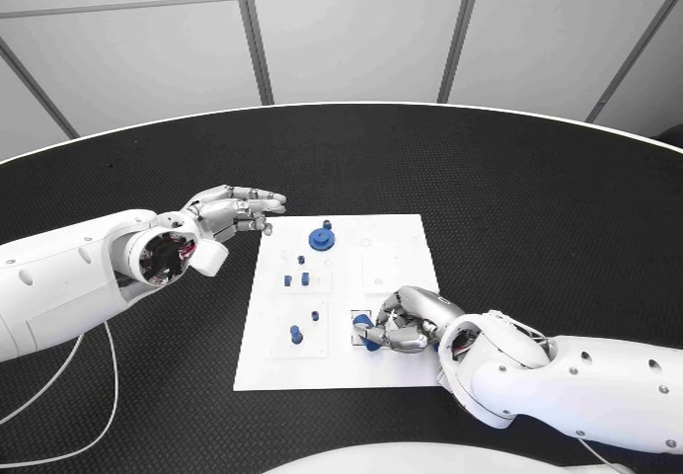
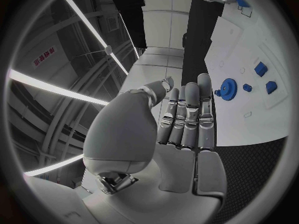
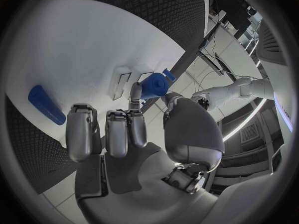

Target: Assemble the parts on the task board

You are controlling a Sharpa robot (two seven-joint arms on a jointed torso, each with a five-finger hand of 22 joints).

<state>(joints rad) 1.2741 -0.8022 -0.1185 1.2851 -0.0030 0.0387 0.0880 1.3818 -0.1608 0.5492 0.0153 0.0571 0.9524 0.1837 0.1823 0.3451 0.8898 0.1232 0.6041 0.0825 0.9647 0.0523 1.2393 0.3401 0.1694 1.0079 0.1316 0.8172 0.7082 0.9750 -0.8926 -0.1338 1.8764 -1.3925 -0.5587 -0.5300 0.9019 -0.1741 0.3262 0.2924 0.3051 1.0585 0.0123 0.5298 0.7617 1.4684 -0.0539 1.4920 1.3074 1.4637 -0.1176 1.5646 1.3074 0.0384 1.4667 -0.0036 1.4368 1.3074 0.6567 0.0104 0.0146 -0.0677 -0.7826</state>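
The white board [image 1: 339, 296] lies in the middle of the black table [image 1: 541, 197]; a blue gear [image 1: 322, 238] sits near its far edge, small blue pegs [image 1: 302, 277] stand mid-board, and another peg [image 1: 296, 335] stands nearer the robot; the left hand [image 1: 235, 212] hovers just off the board's far left corner, fingers straight and together, grasping nothing; the right hand [image 1: 403, 321] rests at the board's near edge, fingers curled around a blue part [image 3: 154, 86].

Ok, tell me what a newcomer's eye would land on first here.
First, the white task board mid-table, bright against the black table. Next, the right robot hand at the board's near edge, pinching a blue part. Then the blue gear at the far end, beside the empty left robot hand.
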